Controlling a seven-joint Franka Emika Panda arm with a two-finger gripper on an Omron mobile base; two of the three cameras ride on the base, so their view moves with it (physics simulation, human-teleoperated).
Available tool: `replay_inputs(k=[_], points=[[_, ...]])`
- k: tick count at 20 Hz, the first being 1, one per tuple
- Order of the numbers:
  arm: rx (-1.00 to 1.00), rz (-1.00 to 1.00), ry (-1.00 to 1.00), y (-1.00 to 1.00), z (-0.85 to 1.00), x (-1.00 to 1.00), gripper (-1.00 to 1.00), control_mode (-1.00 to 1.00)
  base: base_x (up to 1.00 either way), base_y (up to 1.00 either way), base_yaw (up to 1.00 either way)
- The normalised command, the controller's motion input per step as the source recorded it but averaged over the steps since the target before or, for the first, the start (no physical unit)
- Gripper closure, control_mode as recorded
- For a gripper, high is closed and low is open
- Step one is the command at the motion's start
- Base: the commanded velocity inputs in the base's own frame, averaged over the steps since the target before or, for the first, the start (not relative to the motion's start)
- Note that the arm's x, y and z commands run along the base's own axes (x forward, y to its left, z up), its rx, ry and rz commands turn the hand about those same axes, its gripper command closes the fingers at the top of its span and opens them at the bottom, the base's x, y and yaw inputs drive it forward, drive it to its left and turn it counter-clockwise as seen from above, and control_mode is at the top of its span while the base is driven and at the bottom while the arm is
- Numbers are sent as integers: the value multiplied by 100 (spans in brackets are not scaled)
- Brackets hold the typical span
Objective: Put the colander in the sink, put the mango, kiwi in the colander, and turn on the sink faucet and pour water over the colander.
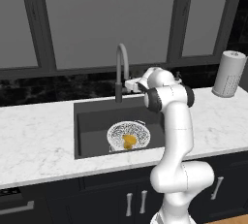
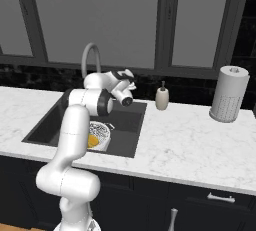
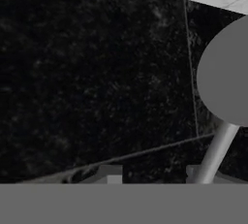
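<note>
The colander (image 1: 128,136) sits on the floor of the sink (image 1: 92,121), toward the front, with orange-yellow fruit in it: the mango (image 1: 129,141) for certain, while the kiwi is too small to make out beside it. So the first step looks done and the second at least partly done. No water runs from the faucet (image 1: 120,68), so turning it on and wetting the colander remain. The gripper (image 1: 130,86) is up behind the sink at the faucet's base; the hand view shows a grey rod, apparently the faucet's handle, rising next to one fingertip (image 3: 196,172). Whether the jaws clasp it or only stand narrowed beside it I cannot tell.
</note>
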Motion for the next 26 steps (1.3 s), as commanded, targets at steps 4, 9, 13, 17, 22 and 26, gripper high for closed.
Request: replay_inputs(k=[4, 9, 13, 17, 22, 26], points=[[8, 0, 2, -100, -40, 0, 100, -100, 0, 0, 0], [1, -1, 12, -94, -54, 3, 100, -100, 0, 0, 0], [0, -3, 16, -92, -66, 3, 100, -100, 0, 0, 0], [0, -5, 19, -87, -72, 1, 100, -100, 0, 0, 0], [4, -2, -1, -45, 0, -19, 100, -100, 0, 0, 0], [12, 0, -11, -29, 95, -50, 100, -100, 0, 0, 0]])
